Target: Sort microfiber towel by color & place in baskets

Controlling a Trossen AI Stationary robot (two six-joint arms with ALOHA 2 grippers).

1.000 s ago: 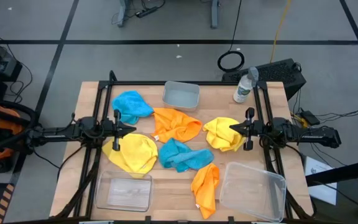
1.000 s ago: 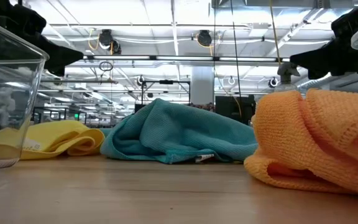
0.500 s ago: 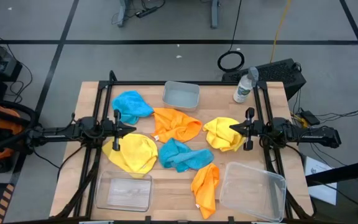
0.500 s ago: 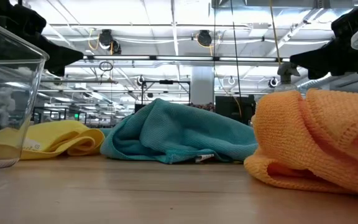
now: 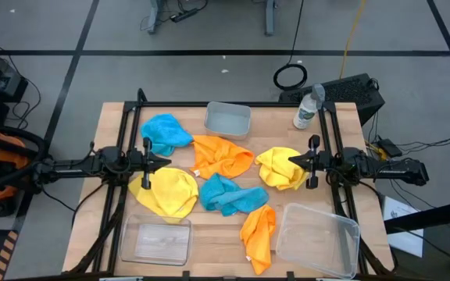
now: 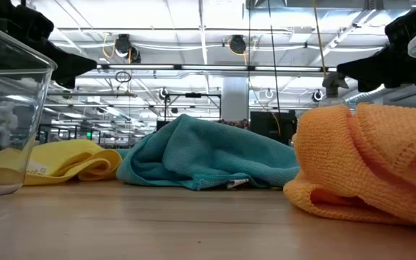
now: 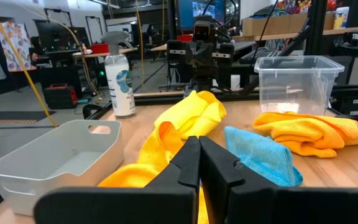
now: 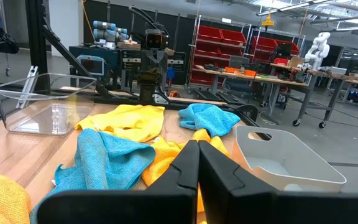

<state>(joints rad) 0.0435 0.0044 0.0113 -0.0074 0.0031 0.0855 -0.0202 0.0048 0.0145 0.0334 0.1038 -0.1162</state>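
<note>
2 arms level, facing inward; left end effector [image 5: 165,162], right end effector [image 5: 292,160] closed.

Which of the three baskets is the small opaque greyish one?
The small greyish basket at the table's far edge, beside the water bottle; the other two are clear and sit at the near edge.

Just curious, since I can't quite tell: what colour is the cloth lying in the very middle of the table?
Blue, leaning teal: the middle cloth shows best in the high view.

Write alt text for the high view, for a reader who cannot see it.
Six microfiber towels lie loose on a wooden table: two blue, two orange, two yellow. Three empty baskets sit around them; both arms wait at the sides, fingers shut.
</note>
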